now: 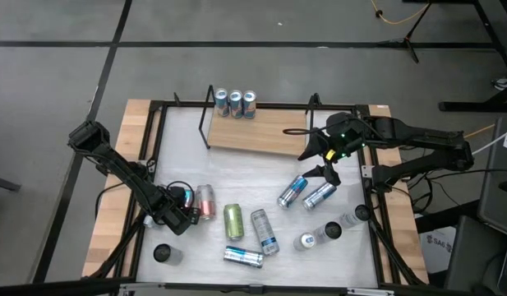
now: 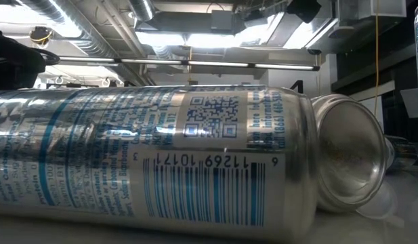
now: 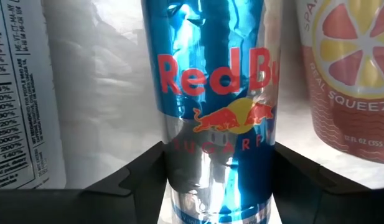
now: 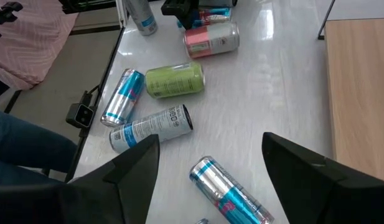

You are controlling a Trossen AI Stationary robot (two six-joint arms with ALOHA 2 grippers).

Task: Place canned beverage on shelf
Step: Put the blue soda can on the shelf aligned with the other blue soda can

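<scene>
The left hand (image 1: 185, 207) is closed around a slim blue-and-silver aluminium can (image 3: 211, 106) beside the pink can (image 1: 205, 201), well short of the wooden wire-framed shelf (image 1: 257, 130). Thin-walled, slick, likely dentable: gripping mid-body seems safest. The right hand (image 4: 210, 162) is hanging spread near the shelf.

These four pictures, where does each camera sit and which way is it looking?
High view: overhead, looking down on the shelf and both arms.
Low view: at table height, against a lying silver can; part of an arm shows at the left edge.
Left wrist view: between the left gripper fingers, facing a Red Bull can.
Right wrist view: above the open right gripper, looking down.
Shared: the green can, also seen overhead.
</scene>
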